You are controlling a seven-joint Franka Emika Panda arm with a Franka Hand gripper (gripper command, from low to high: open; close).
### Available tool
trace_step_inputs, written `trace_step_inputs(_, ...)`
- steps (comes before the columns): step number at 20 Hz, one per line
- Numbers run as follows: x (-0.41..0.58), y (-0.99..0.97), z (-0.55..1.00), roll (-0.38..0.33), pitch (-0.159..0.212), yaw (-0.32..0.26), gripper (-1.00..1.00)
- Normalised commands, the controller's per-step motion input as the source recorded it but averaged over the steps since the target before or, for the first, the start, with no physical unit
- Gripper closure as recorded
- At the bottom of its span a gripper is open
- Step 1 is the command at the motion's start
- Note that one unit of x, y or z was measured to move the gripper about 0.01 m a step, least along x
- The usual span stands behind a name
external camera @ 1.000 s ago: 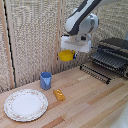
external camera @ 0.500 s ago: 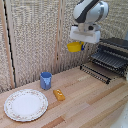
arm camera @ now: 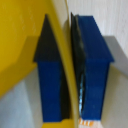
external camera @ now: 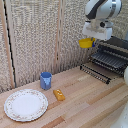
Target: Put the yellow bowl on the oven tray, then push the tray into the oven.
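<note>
My white gripper hangs high at the exterior view's right, shut on the rim of the small yellow dish, which it holds in the air. In the wrist view the dish's yellow wall runs between my two blue fingers, pinched tight. The dish is above and just to the exterior view's left of the dark baking sheet, which lies pulled out over the oven's open door. The dark oven stands at the right edge, partly cut off.
On the wooden table stand a blue cup, a small orange-yellow oblong item and a large white patterned plate. A wicker screen forms the back wall. A white robot part shows at the right edge.
My gripper has carried the yellow dish up and toward the exterior view's right, closer to the baking sheet and oven. Nothing on the table has moved.
</note>
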Motion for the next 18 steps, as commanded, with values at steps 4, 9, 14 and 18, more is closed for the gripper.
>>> trace_step_inputs(4, -0.025, -0.66, 0.03, 0.000, 0.000, -0.203, 1.00)
trace_step_inputs(9, -0.011, -0.71, 0.00, 0.000, 0.000, -0.185, 1.00)
trace_step_inputs(14, 0.000, -0.75, -0.02, 0.001, 0.000, -0.160, 1.00)
trace_step_inputs(18, 0.044, -0.76, -0.08, 0.018, 0.000, -0.134, 1.00)
